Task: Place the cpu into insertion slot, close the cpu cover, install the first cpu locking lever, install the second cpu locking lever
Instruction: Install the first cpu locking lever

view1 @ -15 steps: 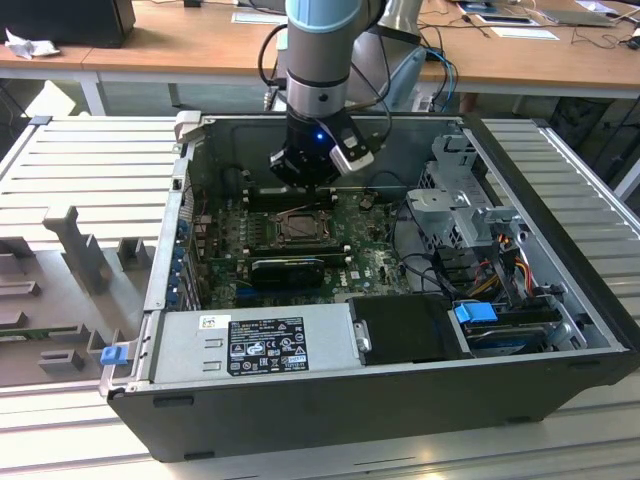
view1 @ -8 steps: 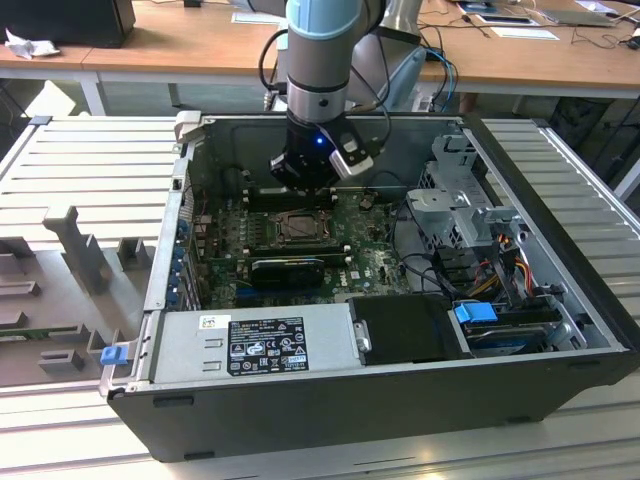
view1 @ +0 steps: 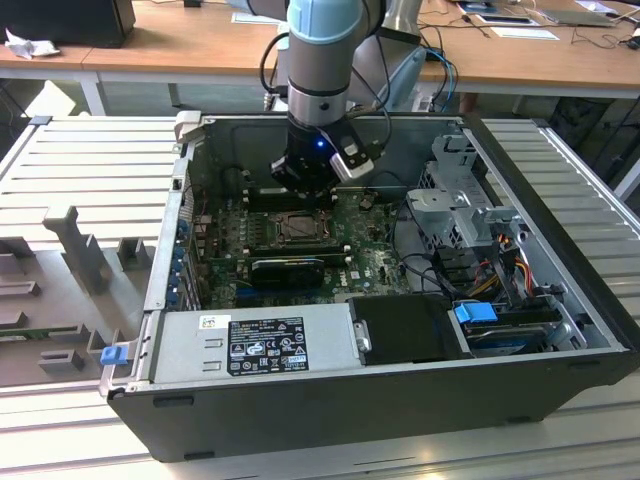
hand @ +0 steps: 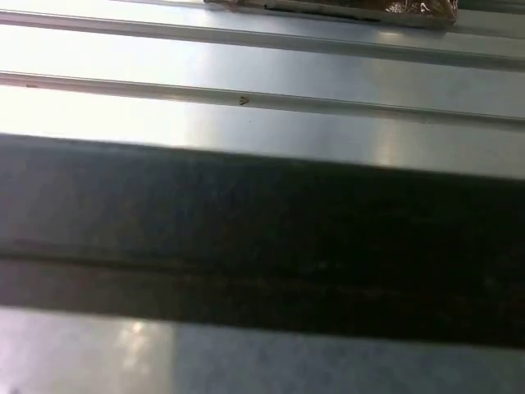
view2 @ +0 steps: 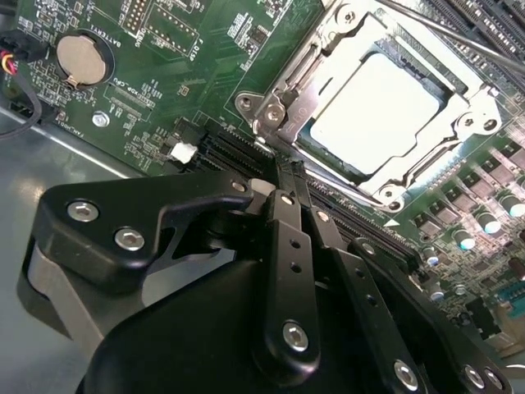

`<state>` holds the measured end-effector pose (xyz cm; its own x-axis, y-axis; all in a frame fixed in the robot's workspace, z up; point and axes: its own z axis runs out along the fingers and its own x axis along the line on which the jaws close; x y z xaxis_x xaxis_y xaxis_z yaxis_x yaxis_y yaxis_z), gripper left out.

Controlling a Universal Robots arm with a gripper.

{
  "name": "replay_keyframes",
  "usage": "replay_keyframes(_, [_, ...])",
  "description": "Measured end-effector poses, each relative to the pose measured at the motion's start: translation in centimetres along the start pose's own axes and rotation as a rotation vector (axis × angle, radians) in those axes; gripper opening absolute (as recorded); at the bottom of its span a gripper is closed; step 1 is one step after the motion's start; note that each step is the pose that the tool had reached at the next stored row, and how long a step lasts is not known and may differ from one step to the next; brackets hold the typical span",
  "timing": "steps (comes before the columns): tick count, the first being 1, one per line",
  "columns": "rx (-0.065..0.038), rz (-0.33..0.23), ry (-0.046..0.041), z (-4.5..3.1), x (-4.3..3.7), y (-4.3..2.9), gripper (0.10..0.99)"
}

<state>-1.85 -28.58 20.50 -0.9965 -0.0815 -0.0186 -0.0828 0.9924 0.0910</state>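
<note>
The gripper [view2: 287,176] had its two black fingers [view2: 289,246] pressed together, with nothing between them. In the second wrist view, their tips sat just beside the near edge of the insertion slot [view2: 379,111], by a long black card slot [view2: 238,156] on the green board [view2: 189,57].

The cpu [view2: 373,107] was already lying flat in the insertion slot. It showed as a pale square in the middle. The cpu cover [view2: 328,70] lay flat over it like a shiny frame, and the chip looked out through its window. A thin metal locking lever [view2: 443,29] ran along the far side of the slot.

In the exterior view, the gripper [view1: 305,185] hung inside the open computer case [view1: 560,280], just past the far edge of the insertion slot [view1: 298,228], with the arm [view1: 322,60] straight above it.

What could go wrong? I think the closed fingers could slip off a thin lever, because it is smooth and springy. Then it could snap back up. The tips could also bump the card slot or the tiny parts on the board, since they were so near.

The cpu is square, so it has no long side. Its flat face pointed up. In the second wrist view its edges ran slanted across the picture.
</note>
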Motion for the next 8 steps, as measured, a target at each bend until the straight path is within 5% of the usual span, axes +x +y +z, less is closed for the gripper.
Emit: replay_keyframes(8, [0.001, 0.000, 0.0001, 0.13, 0.04, -0.38, 0.106])
